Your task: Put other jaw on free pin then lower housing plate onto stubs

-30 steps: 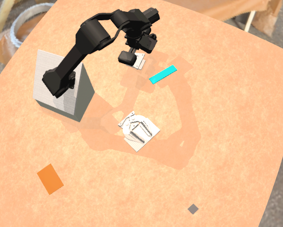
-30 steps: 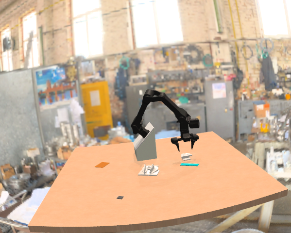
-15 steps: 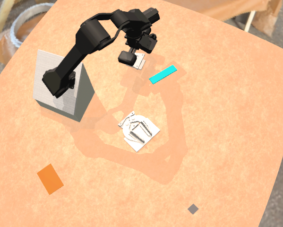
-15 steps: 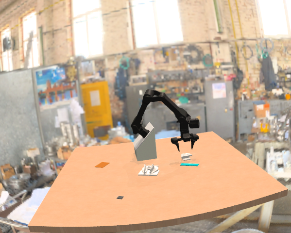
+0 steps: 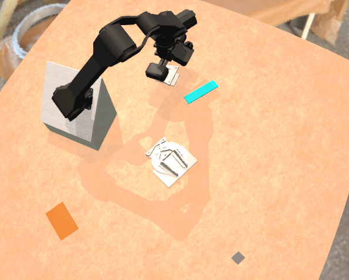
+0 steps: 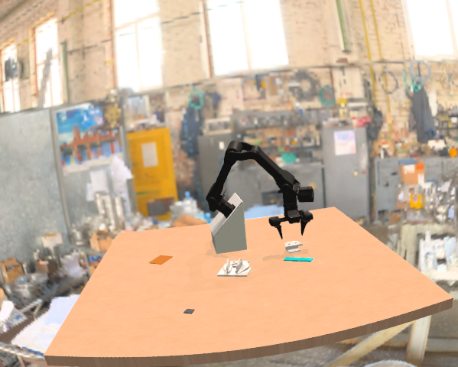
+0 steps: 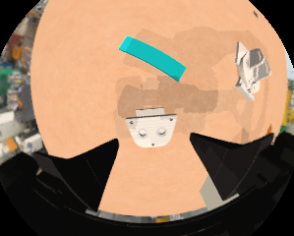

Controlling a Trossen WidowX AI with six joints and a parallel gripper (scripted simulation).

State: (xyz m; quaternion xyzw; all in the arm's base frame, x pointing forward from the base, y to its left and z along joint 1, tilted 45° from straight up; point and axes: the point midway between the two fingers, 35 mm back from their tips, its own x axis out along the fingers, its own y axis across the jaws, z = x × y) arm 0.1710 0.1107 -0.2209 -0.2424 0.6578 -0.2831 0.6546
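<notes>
The white base (image 5: 191,159) (image 7: 255,71) lies on the table in front of the arm's stand. Two white jaws with dark-shaded sides stand on it side by side, one jaw (image 6: 227,267) at the left and the other jaw (image 6: 242,267) at the right in the exterior view. Whether each sits on its pin, and whether the teeth mesh, I cannot tell. The white housing plate (image 5: 173,73) (image 6: 293,245) (image 7: 151,124) is on the table away from the base, two round holes showing in the wrist view. My gripper (image 6: 292,236) (image 7: 154,140) is open and empty above the housing plate, fingers apart.
A cyan strip (image 5: 201,91) (image 6: 297,259) (image 7: 153,56) lies close to the housing plate. The arm's wedge-shaped stand (image 5: 106,115) (image 6: 231,237) is at the back. An orange rectangle (image 5: 62,220) (image 6: 160,259) and a small grey square (image 5: 238,257) (image 6: 188,311) lie farther off.
</notes>
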